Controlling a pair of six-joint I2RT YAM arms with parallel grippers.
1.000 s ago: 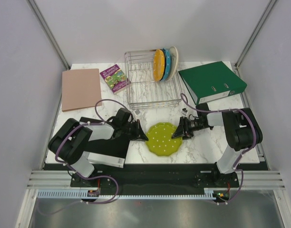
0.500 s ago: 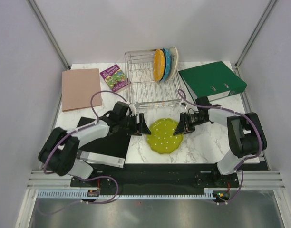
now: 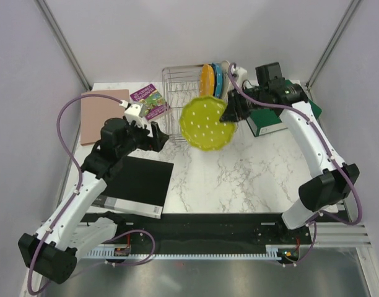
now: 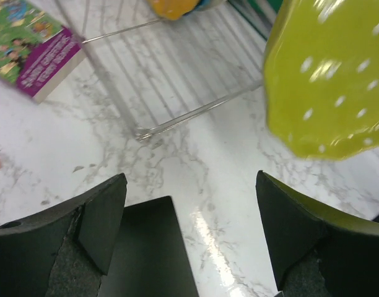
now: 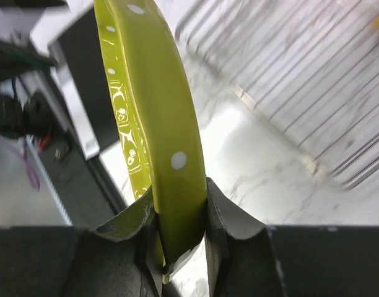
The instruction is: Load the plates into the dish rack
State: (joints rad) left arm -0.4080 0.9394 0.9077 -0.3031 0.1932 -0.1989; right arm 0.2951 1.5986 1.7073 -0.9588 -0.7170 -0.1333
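The green white-dotted plate (image 3: 207, 124) (image 5: 153, 117) hangs tilted in the air over the front of the silver wire dish rack (image 3: 174, 93) (image 5: 313, 80). My right gripper (image 3: 229, 112) (image 5: 181, 210) is shut on the green plate's right rim. The orange plate (image 3: 206, 79), the blue plate (image 3: 217, 75) and the cream plate (image 3: 226, 69) stand upright at the rack's right end. To the rack's left front, my left gripper (image 3: 157, 137) (image 4: 191, 185) is open and holds nothing. In its view the green plate (image 4: 329, 80) hovers at the upper right, above the rack's front wire (image 4: 177, 80).
A pink board (image 3: 106, 114) and a small book (image 3: 148, 101) (image 4: 34, 55) lie left of the rack. A green binder (image 3: 282, 105) lies to its right, under my right arm. A black mat (image 3: 137, 182) (image 4: 146, 247) lies below my left gripper.
My right gripper has lifted the green plate off the table and carried it back toward the rack. My left gripper has opened and drawn back to the left.
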